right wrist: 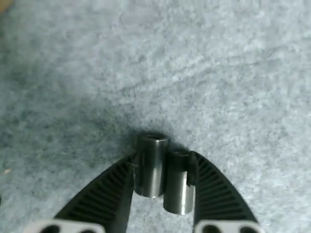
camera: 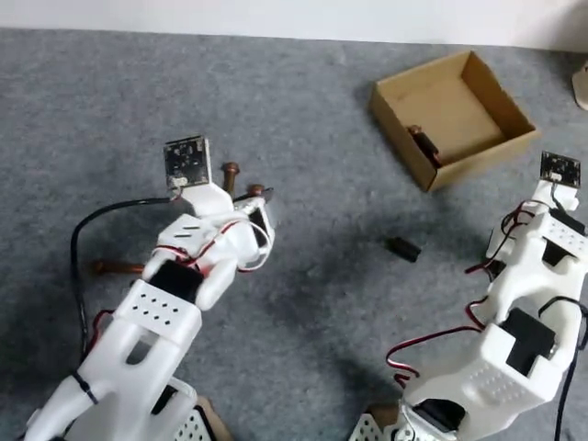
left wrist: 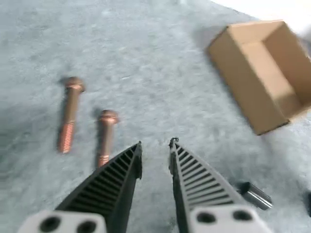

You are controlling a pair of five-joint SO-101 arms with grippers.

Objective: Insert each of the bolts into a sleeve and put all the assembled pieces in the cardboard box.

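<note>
From the left wrist, the left tool (left wrist: 155, 144) has its fingers apart. Two bolts (left wrist: 70, 114) lie on the tabletop (left wrist: 146, 58) just ahead of it to one side. The cardboard box (left wrist: 265, 73) sits farther ahead on the other side. A lone sleeve (left wrist: 255, 195) lies beside one finger.

From the right wrist, the right tool (right wrist: 163, 162) is clamped on two sleeves (right wrist: 151, 165), side by side.

From up high, one put-together piece (camera: 423, 142) lies inside the box. A third bolt (camera: 118, 267) lies behind the left tool.

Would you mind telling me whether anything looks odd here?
Yes: the right end effector grips two sleeves at once, side by side between its jaws, rather than a single one.
</note>
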